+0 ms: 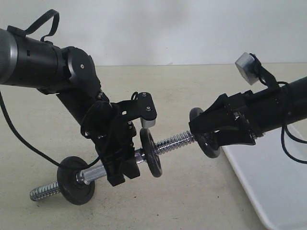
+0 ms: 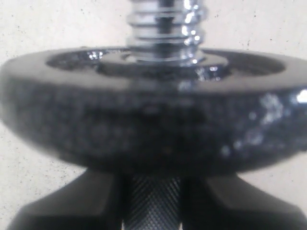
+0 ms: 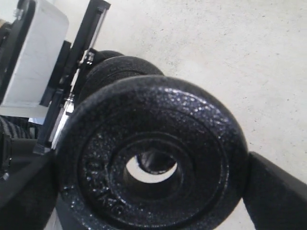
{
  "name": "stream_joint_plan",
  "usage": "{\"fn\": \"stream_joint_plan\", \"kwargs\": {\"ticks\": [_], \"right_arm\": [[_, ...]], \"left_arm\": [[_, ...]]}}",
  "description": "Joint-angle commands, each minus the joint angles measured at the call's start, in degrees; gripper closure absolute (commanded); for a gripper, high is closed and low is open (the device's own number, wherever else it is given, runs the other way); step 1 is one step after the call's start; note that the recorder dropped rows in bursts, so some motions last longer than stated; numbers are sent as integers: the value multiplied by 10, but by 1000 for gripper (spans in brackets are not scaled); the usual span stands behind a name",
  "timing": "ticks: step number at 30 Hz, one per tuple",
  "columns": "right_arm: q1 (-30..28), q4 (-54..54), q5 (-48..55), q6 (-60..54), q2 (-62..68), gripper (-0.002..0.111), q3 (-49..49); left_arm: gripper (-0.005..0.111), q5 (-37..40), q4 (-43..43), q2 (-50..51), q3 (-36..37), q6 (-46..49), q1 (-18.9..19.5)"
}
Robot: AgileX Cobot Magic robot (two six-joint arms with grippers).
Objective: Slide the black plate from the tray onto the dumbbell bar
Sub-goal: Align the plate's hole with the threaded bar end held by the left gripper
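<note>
Bright, diffuse, even light; shadows on the pale table (image 1: 192, 201) are faint and soft. The exterior view is mildly soft, with glints on the dumbbell bar (image 1: 175, 140) and the white tray (image 1: 268, 187) near washout. In the left wrist view the mounted disc (image 2: 153, 129) is blurred. In the right wrist view the black plate (image 3: 201, 143) shows sharp speckled highlights.

Round pebbled glossy-black iron plate (image 3: 192, 124); chrome spiral-threaded steel bar (image 1: 175, 140); glossy white rectangular tray (image 1: 268, 187); speckled beige surface (image 1: 192, 201).

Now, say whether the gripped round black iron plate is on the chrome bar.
Not yet: the plate shows no chrome in its hole; the bar just reaches it.
</note>
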Motion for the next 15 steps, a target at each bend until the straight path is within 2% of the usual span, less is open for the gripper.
{"fn": "stream_joint_plan", "kwargs": {"ticks": [1, 15], "right_arm": [[-2, 34, 40, -23, 6, 108, -6], [-2, 44, 26, -11, 12, 108, -6]], "left_arm": [[102, -1, -43, -28, -12, 0, 0], [102, -6, -44, -58, -12, 0, 0]]}}
